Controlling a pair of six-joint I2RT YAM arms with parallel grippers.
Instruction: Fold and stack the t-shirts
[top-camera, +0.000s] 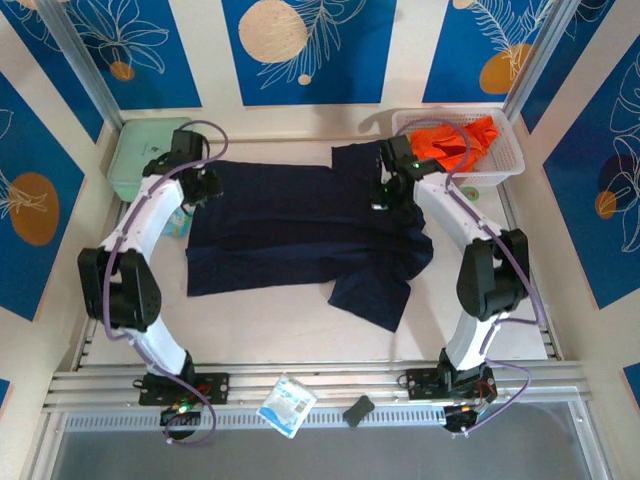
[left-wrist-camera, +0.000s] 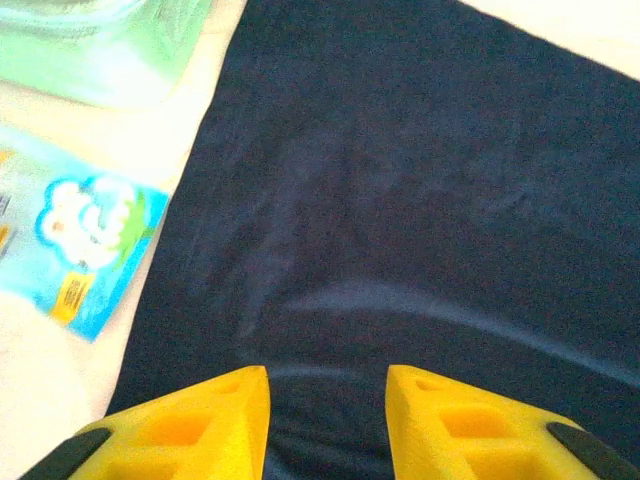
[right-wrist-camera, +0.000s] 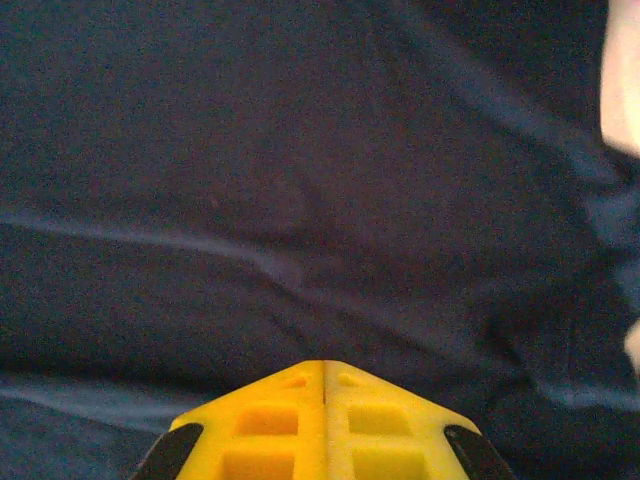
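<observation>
Beside navy t-shirt (left-wrist-camera: 420, 200), cartoon-printed blue packet (left-wrist-camera: 90, 250)

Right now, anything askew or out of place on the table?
Yes. The navy t-shirt lies flat, but its near right part juts out at a slant, rumpled. A blue packet sits at its left edge, and another packet plus a small dark object lie on the front rail.

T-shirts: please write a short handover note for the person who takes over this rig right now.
Left gripper: open, over the far left part of the navy t-shirt.
Right gripper: shut, at its far right part; whether it pinches cloth is unclear.
The navy t-shirt lies spread on the table, not folded; the orange t-shirt is crumpled in the white basket, far right.
Done: nothing folded or stacked.
Left: fold both, then stack.
</observation>
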